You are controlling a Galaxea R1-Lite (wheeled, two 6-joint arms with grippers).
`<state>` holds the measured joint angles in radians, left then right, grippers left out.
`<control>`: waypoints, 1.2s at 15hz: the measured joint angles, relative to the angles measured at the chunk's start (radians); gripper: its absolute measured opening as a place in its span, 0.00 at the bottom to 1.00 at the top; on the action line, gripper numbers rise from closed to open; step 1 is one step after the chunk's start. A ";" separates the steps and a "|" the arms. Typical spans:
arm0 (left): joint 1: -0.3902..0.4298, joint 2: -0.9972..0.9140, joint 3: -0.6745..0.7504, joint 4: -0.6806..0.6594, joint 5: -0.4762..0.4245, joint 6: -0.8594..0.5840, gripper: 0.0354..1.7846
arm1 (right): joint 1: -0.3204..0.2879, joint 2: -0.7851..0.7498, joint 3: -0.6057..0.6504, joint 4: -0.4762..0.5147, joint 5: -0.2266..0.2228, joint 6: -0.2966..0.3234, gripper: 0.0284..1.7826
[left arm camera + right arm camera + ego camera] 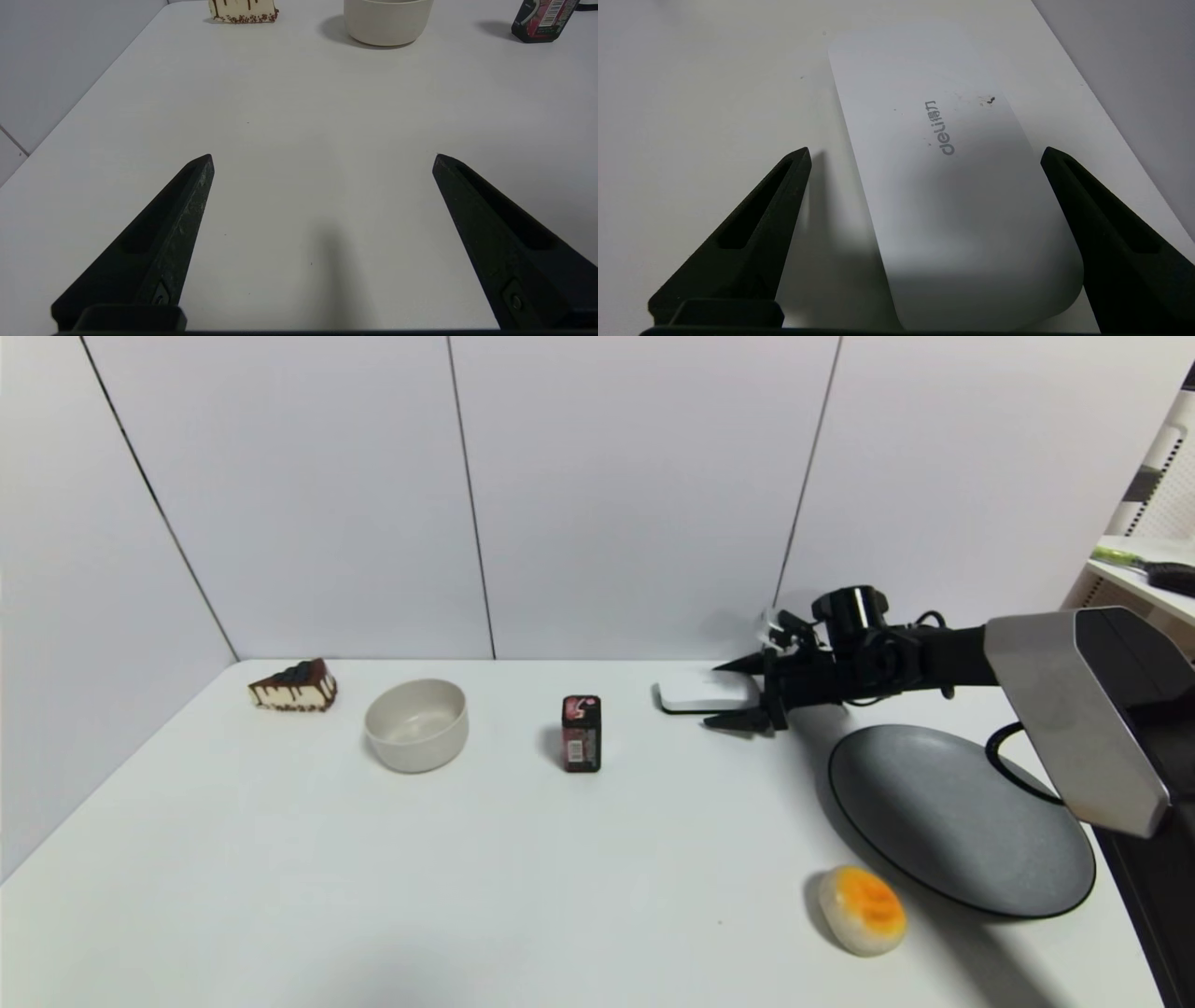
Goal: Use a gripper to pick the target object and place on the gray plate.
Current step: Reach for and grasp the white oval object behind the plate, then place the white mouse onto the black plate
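Note:
The flat white box [702, 693] lies on the table near the back wall, left of the gray plate [962, 817]. My right gripper [733, 693] is open and reaches over the box's near end, one finger behind it and one in front. In the right wrist view the box [943, 186], marked "deli", lies between the open fingers [761, 224], closer to one finger; the gripper's midpoint [924, 154] is over the box. My left gripper [322, 158] is open and empty above bare table; it does not show in the head view.
A dark red carton [581, 734] stands mid-table, a beige bowl [416, 723] and a cake slice [294, 686] are at the back left. A round orange-topped bun [863, 909] lies beside the plate's front-left rim. A black cable [1013, 765] curls over the plate's right side.

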<state>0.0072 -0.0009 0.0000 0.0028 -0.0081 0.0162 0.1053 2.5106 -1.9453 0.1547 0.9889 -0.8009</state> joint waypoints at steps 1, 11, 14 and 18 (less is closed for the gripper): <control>0.000 0.000 0.000 0.000 0.000 0.000 0.94 | 0.001 0.000 0.000 0.000 0.000 0.002 0.95; 0.000 0.000 0.000 0.000 0.000 0.001 0.94 | 0.003 -0.003 0.000 0.000 -0.047 -0.002 0.60; 0.000 0.000 0.000 0.000 0.001 0.000 0.94 | 0.003 -0.004 0.000 0.000 -0.048 -0.003 0.60; 0.000 0.000 0.000 0.000 0.000 0.000 0.94 | 0.003 -0.016 0.000 0.010 -0.049 0.002 0.60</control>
<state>0.0072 -0.0009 0.0000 0.0032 -0.0077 0.0164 0.1081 2.4945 -1.9449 0.1649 0.9396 -0.7989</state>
